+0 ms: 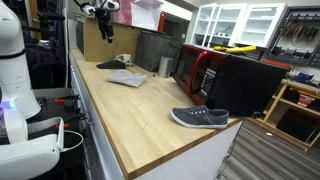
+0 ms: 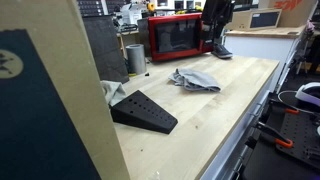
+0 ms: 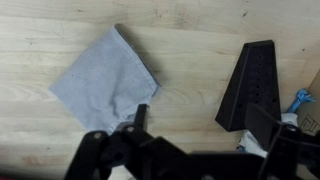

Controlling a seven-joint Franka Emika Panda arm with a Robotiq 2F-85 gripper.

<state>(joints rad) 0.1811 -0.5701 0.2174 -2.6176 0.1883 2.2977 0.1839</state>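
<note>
Two fingers [image 3: 140, 118] of the end effector [image 3: 200, 122] stand spread wide in the wrist view, and we see mostly bare wood of the bench [image 3: 200, 30] in the gap between them. The end effector holds nothing and touches nothing. In an exterior view it [image 1: 106, 34] hangs high above the far end of the bench [image 1: 140, 115], well clear of the surface. Below it lies a grey cloth [image 3: 105, 85], spread flat and a little rumpled, with one corner pointing away from the fingers; in the wrist view one finger overlaps the cloth's near edge. Just beside the cloth, apart from it, a black wedge-shaped block [image 3: 250, 85] lies on the wood, and the other finger shows near its wide end. We find the same pair in both exterior views: the cloth [image 1: 127, 79] [image 2: 195, 80] out on the open wood and the block [image 1: 110, 64] [image 2: 145, 110] next to it. Farther along the bench a grey shoe [image 1: 200, 117] rests on its sole near the edge, well apart from the cloth. A red microwave [image 2: 178, 38] stands at the back, with a metal cup [image 2: 135, 58] beside it.
</note>
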